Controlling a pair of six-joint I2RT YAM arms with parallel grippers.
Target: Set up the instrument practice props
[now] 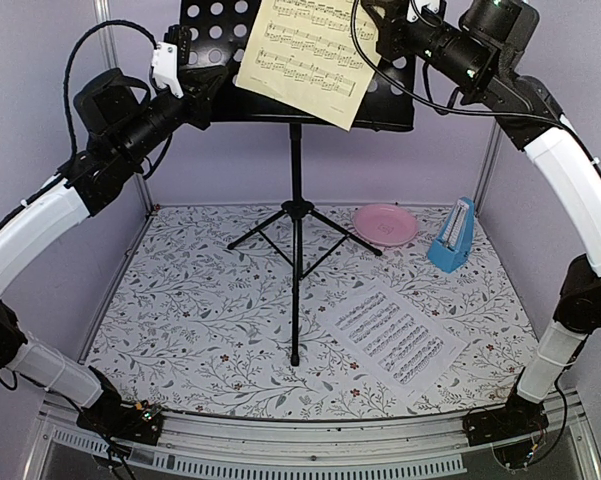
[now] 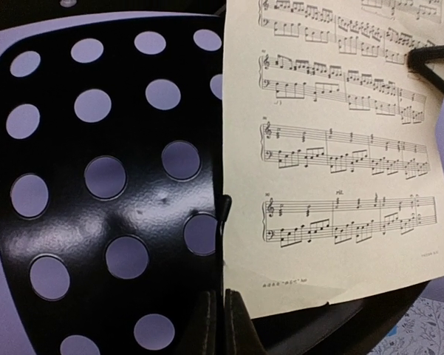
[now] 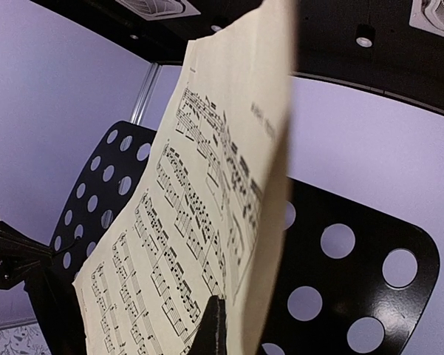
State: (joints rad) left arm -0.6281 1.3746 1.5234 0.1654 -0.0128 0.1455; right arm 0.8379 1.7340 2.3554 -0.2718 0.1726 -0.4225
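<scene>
Your right claw [image 1: 385, 35] squeezes the yellow sheet [image 1: 305, 55] sitting crooked on the music stand [image 1: 296, 180] at 12 o'clock, and your left claw [image 2: 223, 325] is closed tight at the stand's 9 o'clock edge, so letting go could drop the sheet.

Bright, even, diffuse light falls from above; 2 ceiling lights [image 3: 159, 6] glow in the right wrist view. The music stand [image 1: 296, 200] throws only faint shadow on the table [image 1: 200, 320], and its black panel carries a soft sheen. The pale-yellow sheet [image 3: 170, 259] blurs at its nearest edge. Both wrist views bow outward.
</scene>
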